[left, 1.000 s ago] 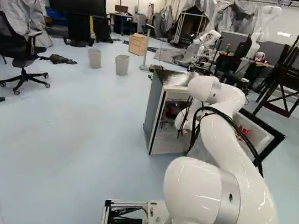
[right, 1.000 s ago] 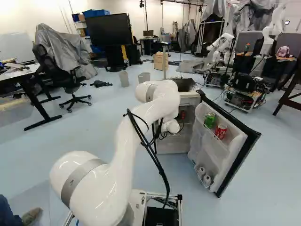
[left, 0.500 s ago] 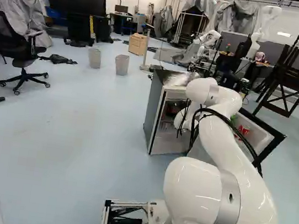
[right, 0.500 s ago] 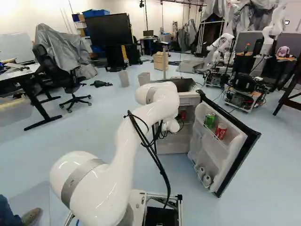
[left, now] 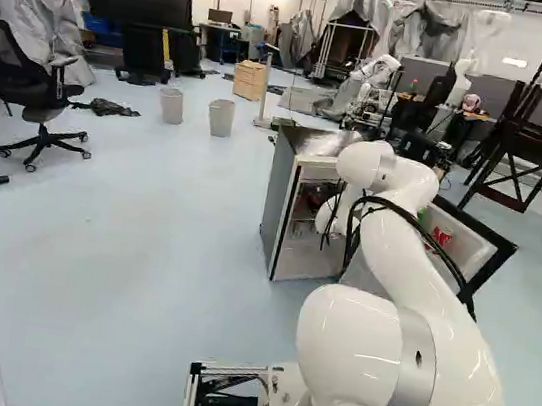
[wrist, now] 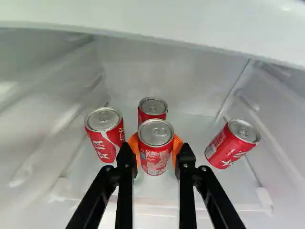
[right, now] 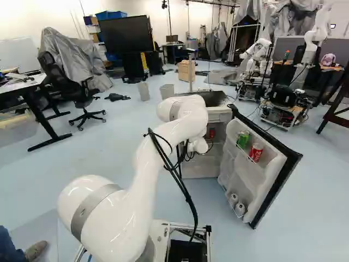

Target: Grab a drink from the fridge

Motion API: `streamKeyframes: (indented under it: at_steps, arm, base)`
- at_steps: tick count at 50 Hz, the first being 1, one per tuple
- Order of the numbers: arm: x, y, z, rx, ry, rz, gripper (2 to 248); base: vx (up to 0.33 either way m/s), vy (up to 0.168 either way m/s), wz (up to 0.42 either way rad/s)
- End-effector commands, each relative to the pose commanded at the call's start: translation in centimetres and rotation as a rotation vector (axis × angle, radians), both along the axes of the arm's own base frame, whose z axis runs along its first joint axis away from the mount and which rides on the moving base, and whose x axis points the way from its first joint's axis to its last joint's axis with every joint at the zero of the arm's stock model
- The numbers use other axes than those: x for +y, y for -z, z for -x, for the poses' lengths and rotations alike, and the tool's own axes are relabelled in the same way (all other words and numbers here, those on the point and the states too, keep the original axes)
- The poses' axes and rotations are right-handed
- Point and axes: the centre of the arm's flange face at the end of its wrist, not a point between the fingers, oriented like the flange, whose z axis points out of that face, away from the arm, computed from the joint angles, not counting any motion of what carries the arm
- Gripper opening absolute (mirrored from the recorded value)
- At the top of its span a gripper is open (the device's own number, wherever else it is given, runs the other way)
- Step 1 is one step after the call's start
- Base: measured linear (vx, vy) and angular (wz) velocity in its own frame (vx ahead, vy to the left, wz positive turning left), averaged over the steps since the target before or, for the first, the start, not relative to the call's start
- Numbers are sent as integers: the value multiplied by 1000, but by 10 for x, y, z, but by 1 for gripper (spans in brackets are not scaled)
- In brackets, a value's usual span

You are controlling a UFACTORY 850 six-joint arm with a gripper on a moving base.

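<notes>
Drink can inside the open fridge, clasped by the gripper, its black fingers parted to the can's width, orange pads against both sides. A slight lift and slow, level pull should spare the other cans. Smooth, ridged white walls surround glossy red cylinders with silvery metal lids.

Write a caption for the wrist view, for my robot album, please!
Inside the fridge, the black tool hugs one red can while three more red cans sit nearby.
</notes>
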Motion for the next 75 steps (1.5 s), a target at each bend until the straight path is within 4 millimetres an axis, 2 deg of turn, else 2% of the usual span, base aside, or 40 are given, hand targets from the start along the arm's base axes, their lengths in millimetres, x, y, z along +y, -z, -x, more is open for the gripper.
streamKeyframes:
  at_steps: [18,40,75]
  arm:
    - [1,-3,9,16,4,-6,90]
    - [7,-14,44,78,14,-31,90]
    - [20,-75,109,147,34,-61,90]
  base:
    - [0,0,0]
    - [0,0,0]
    - [0,0,0]
